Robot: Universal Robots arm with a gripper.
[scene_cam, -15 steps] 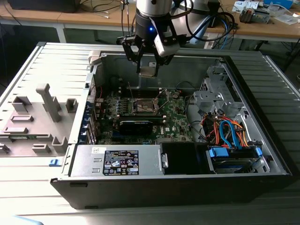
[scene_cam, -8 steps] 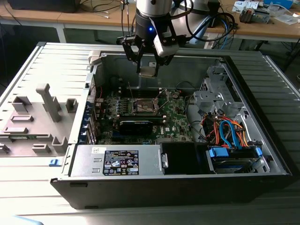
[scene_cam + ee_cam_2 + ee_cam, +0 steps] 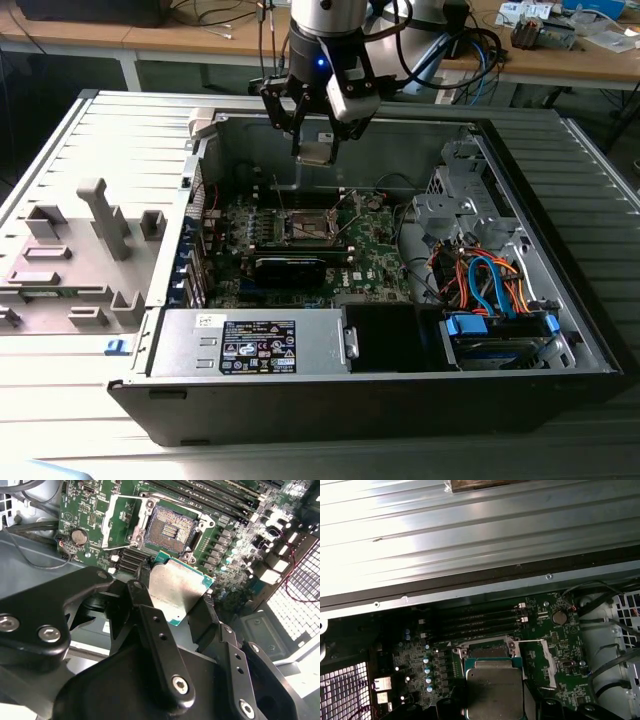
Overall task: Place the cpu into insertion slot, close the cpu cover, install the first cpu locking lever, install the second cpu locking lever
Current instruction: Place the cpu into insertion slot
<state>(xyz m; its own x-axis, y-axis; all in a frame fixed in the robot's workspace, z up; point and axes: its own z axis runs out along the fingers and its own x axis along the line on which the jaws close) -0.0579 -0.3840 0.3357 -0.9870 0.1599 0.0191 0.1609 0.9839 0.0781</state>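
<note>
Hovering above the insertion slot (image 3: 308, 228) in the exterior view, the gripper (image 3: 315, 150) pinches the cpu (image 3: 317, 153); the second wrist view shows that slot bare, cpu cover (image 3: 106, 525) swung open beside it; first wrist view likewise, nothing seated yet

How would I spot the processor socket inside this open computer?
Look in the open computer case at the green circuit board. Near its middle sits the socket, a small square with a dark centre and silver rim; the neighbouring slots are long, narrow and black.
</note>
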